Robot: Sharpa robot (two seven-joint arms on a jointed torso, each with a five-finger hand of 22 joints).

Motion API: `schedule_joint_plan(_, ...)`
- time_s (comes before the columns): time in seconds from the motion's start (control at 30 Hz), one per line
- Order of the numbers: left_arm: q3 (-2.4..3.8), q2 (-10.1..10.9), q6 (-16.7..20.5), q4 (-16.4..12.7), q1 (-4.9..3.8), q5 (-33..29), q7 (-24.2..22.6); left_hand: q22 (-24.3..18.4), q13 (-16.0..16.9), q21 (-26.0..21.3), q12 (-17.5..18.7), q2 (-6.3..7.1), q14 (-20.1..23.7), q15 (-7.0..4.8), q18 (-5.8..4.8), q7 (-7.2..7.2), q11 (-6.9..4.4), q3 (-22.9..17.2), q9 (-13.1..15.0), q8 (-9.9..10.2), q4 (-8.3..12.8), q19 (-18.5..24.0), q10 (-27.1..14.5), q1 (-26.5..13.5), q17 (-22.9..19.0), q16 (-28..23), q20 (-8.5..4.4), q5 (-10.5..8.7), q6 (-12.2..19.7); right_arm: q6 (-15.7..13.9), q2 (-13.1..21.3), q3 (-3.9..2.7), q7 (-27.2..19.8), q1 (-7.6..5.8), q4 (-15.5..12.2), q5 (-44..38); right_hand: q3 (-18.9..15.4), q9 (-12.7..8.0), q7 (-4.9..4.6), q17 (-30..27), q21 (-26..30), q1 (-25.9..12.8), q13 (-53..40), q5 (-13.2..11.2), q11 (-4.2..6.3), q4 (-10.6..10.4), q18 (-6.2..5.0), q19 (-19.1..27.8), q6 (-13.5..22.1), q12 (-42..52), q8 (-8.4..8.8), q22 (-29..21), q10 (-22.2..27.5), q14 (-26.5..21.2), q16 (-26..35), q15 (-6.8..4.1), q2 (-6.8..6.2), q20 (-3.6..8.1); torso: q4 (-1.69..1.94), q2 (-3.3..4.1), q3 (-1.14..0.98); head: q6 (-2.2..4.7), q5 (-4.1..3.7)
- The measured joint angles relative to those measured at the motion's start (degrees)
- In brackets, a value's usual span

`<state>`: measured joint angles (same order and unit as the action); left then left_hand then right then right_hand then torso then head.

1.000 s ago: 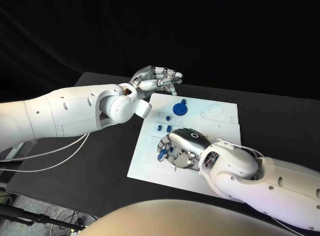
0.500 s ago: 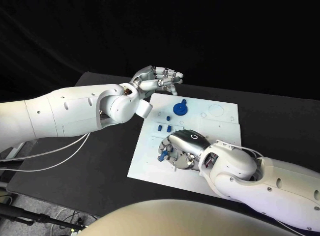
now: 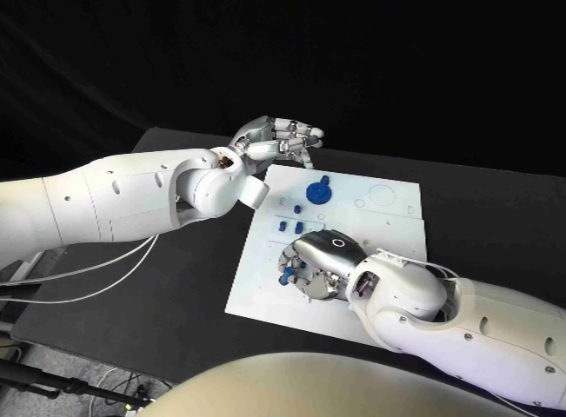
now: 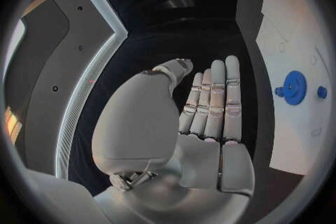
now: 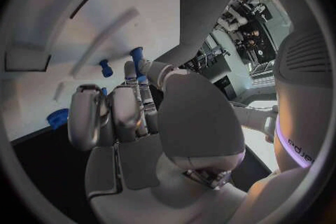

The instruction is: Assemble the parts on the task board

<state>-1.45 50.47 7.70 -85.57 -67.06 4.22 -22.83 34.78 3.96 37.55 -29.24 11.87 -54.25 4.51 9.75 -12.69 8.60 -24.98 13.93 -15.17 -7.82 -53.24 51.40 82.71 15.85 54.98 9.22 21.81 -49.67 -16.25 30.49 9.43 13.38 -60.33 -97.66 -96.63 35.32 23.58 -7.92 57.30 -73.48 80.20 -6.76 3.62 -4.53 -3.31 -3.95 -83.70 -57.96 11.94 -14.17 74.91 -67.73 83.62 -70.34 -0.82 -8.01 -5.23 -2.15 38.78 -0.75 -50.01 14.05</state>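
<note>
The white task board [image 3: 383, 228] lies in the middle of the black table. A blue gear [image 3: 318, 191] [image 4: 294, 88] stands near its far edge, and small blue pegs [image 3: 290, 226] stand nearer the board's middle. My right hand [image 3: 318, 259] is low over the board's left-middle, fingers curled down. Its thumb and a finger pinch a small blue part [image 3: 287, 276] [image 5: 137, 57]. Another small blue peg [image 5: 105, 67] stands just beyond those fingertips. My left hand [image 3: 277, 139] [image 4: 210, 106] hovers past the board's far left corner, fingers stretched side by side, holding nothing.
The black table [image 3: 169, 287] runs wide on both sides of the board. Pale round outlines [image 3: 381, 195] mark the board's far right part. My left forearm [image 3: 120, 200] hangs over the table's left side.
My right hand has crept slightly toward the board's near-left side, the blue part staying at its fingertips. The left arm has not moved.
</note>
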Motion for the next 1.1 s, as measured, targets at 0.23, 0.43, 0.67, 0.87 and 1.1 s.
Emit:
schedule_joint_plan(0.23,0.00,0.0,0.0,0.0,0.00,0.0,0.0,0.0,0.0,0.0,0.0,0.00,0.0,0.00,0.00,0.00,0.00,0.0,0.0,0.0,0.0,0.0,0.0,0.0,0.0,0.0,0.00,0.00,0.0,0.5,-0.5,0.08,0.3,0.05,0.3,-0.7,-1.0,0.0,-0.34,-0.4,0.4,-1.4,-0.3,1.7,0.23,0.2,0.00,0.0,0.6,-0.7,0.03,0.0,0.1,0.2,0.0,0.20,-0.67,0.00,-0.02,0.01,0.04,0.00,-0.01)
schedule_joint_plan(0.43,0.00,0.0,0.0,-0.1,0.00,0.0,0.0,0.2,0.0,0.0,0.0,0.00,0.0,0.00,0.00,0.00,0.00,-0.2,-0.1,0.0,0.2,0.0,0.0,0.0,-0.1,0.0,0.00,0.00,0.0,0.8,-0.8,0.24,0.2,0.06,0.4,-0.8,-2.3,-0.8,-1.22,-0.9,2.5,-4.2,0.4,3.9,-0.67,-0.2,-0.01,0.6,4.3,-2.4,1.95,0.0,4.3,-0.1,0.0,0.93,-2.13,-0.61,-0.05,-0.01,0.05,0.00,-0.07)
schedule_joint_plan(0.67,0.00,0.1,0.0,-0.1,-0.01,0.0,0.1,0.2,0.0,0.0,0.0,0.00,0.0,0.00,0.00,0.00,0.00,-0.2,-0.1,0.0,0.2,0.0,0.0,0.0,-0.1,0.0,0.00,0.00,0.0,0.6,-0.6,0.33,0.0,0.11,0.3,-0.8,-3.8,-1.6,-1.18,-1.6,4.4,-5.3,0.1,4.5,-1.00,-0.5,0.00,1.1,6.9,-2.2,3.41,0.0,6.2,-0.3,0.1,1.13,-3.83,-1.14,-0.05,-0.04,0.02,0.00,-0.21)
schedule_joint_plan(0.87,0.00,0.1,0.0,-0.1,-0.01,0.0,0.1,0.2,0.0,0.2,0.0,0.00,0.0,0.00,0.00,0.00,0.00,-0.2,-0.1,0.0,0.2,0.0,0.0,0.0,-0.1,0.0,0.00,0.00,0.0,-0.2,0.1,0.35,-0.2,0.12,-0.4,-0.7,-4.3,-1.8,-1.09,-2.3,5.8,-5.5,-0.1,4.8,-1.00,-0.6,0.00,1.6,7.9,-1.9,3.90,0.0,7.5,-0.5,0.7,1.33,-4.06,-1.12,-0.09,-0.05,-0.01,0.00,-0.23)
schedule_joint_plan(1.1,0.00,0.2,0.0,-0.1,-0.01,0.0,0.1,0.2,0.0,0.2,0.0,0.00,0.0,0.00,0.00,0.00,0.00,-0.2,-0.1,0.0,0.2,0.0,0.0,0.0,-0.1,0.0,0.00,0.00,0.0,-2.8,3.3,0.22,-0.5,-0.02,-3.0,-0.6,-6.2,-2.2,-0.96,-3.5,7.9,-6.1,-0.5,4.8,-1.10,-1.0,-0.01,2.3,10.0,-0.5,4.57,0.0,9.8,-1.3,1.3,1.63,-4.59,-1.23,-0.10,-0.08,-0.03,0.00,-0.60)
